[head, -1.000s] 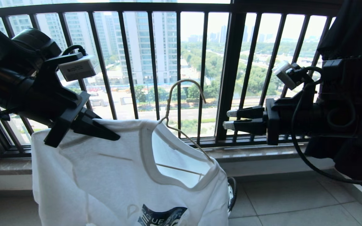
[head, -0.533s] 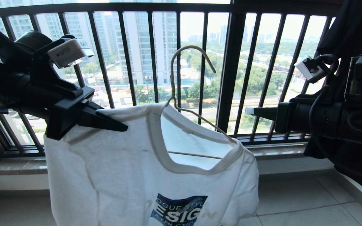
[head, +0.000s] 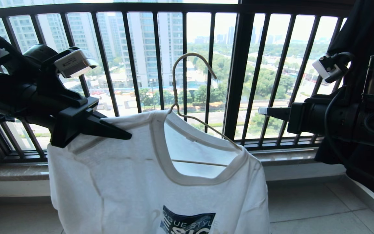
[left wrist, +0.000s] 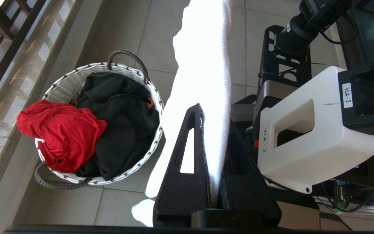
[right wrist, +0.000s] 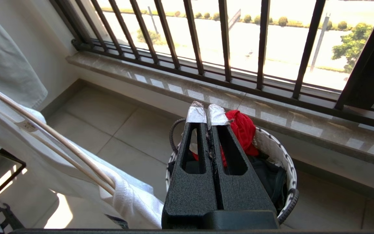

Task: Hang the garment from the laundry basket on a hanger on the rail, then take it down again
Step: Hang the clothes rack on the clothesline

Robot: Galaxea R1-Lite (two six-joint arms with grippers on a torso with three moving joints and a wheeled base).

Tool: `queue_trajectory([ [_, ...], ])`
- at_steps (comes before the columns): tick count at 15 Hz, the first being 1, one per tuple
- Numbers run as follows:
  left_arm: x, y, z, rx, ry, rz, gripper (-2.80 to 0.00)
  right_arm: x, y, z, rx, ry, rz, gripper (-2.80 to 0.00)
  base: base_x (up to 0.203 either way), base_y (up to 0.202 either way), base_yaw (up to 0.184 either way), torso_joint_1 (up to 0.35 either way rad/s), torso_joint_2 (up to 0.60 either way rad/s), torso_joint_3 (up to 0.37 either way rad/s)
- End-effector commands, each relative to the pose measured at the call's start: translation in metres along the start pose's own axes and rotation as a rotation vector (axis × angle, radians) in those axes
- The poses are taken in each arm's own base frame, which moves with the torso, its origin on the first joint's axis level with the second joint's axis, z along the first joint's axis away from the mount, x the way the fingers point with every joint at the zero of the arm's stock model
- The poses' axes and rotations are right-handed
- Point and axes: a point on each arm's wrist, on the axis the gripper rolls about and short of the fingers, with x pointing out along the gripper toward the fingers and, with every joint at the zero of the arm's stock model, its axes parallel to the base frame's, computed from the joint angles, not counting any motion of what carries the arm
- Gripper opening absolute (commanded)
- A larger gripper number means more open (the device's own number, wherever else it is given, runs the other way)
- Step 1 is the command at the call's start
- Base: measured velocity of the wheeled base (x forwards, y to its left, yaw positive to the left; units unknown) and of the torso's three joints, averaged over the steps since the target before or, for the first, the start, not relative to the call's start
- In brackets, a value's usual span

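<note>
One hanger (head: 187,97), hook upward

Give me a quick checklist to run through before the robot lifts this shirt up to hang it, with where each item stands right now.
1. Left gripper shut on the T-shirt at its shoulder: ok; the left wrist view shows cloth pinched between the jaws.
2. Hanger threaded inside the collar: ok, its bar shows through the neck opening.
3. Hook upright and free: ok, nothing caught on it.
4. Right gripper clear of the shirt: ok; it is shut on nothing, off to the side.
5. Rail within view to aim for: cannot tell, it shows in no view.
6. Shirt hem clear of the laundry basket: ok, the shirt hangs beside it.
</note>
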Motion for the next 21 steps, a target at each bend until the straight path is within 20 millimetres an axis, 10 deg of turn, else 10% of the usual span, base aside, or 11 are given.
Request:
queue_trajectory([
  [1, 0.002, 0.0, -0.005, -0.028, -0.009, -0.021, -2.8, 0.006, -0.002, -0.004, 0.005, 0.017, 0.0, -2.8, 0.0, 0.0, 0.0, 0.0, 0.0, 0.0],
  [21, -0.003, -0.005, -0.008, -0.067, -0.117, -0.086, -2.8, -0.005, -0.013, -0.001, -0.043, -0.003, -0.05, -2.8, 0.0, 0.0, 0.0, 0.001, -0.01, -0.007],
])
